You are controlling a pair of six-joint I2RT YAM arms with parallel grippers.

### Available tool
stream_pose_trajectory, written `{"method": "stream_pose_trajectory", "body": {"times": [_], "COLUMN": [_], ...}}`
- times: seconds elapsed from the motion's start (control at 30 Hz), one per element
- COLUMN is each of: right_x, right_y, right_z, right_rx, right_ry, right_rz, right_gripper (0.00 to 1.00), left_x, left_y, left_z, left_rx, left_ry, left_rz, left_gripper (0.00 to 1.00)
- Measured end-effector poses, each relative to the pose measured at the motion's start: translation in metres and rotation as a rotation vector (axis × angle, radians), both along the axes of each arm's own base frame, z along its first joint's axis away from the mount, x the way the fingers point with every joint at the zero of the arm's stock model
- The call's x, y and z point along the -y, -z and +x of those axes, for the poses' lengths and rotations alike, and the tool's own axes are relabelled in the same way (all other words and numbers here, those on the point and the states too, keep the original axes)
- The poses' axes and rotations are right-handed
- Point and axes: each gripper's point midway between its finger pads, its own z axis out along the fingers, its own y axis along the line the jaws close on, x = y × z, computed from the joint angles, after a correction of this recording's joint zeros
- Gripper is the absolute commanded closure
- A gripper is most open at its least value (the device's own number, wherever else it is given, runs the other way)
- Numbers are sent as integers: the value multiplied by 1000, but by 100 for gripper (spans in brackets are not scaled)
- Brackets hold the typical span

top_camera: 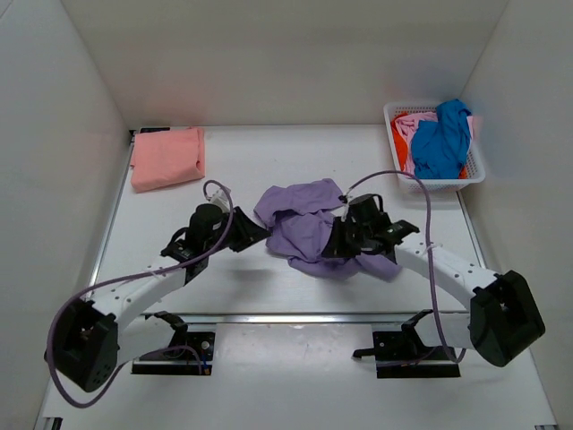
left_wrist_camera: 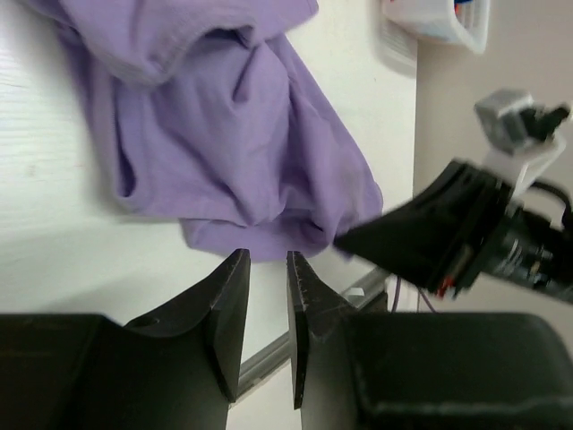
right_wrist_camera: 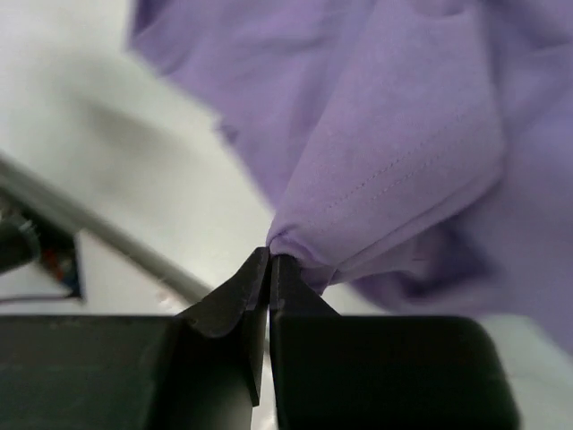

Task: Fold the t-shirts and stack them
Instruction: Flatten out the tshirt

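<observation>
Your right claw (right_wrist_camera: 269,260) is pinched tight on the purple shirt (right_wrist_camera: 403,134) — a small bunch of cloth with a stitched hem sits right between its tips. The rest of the shirt spreads out ahead of the claw. From above, this claw (top_camera: 345,235) is at the near right side of the shirt (top_camera: 309,233), which lies crumpled in a heap on the table (top_camera: 233,287), between your two claws. Your left claw (left_wrist_camera: 267,255) holds nothing. Its two fingers (left_wrist_camera: 228,296) stand side by side with a thin gap between them, and only the table shows in the gap. The near edge of the purple shirt (left_wrist_camera: 224,134) is just ahead of its tips, close but not touching. From above, this claw (top_camera: 255,231) sits just beside the left edge of the heap. Far ahead of the left claw, well apart from it, a pink shirt (top_camera: 167,157) lies folded flat at the back corner of the table. Far ahead of the right claw is a white basket (top_camera: 439,184) — a blue shirt (top_camera: 440,143) is piled on top inside it, with some red and pink cloth under it.
</observation>
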Motion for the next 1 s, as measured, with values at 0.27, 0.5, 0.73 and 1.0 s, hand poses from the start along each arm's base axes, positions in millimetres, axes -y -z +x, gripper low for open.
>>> {"method": "stream_pose_trajectory", "body": {"times": [0.27,0.5,0.73,1.0], "right_x": [-89,-105,-77,-92], "right_y": [0,-8,-36,-50], "right_z": [-63,-76,-52,-50], "right_rx": [-92,-87,9,62], "right_ry": [-231,-303,-195,-206], "right_rz": [184,159,228,282], "right_gripper": [100,100,100,100], "left_x": [-44,-50,-14,30], "left_y": [-5,21,53,34], "left_z": [-14,-27,-56,-57], "left_rx": [28,-47,-142,-178], "left_ry": [-81,-63,62,89], "left_rz": [32,79,65,-119], "left_gripper": [64,56,54,46]}}
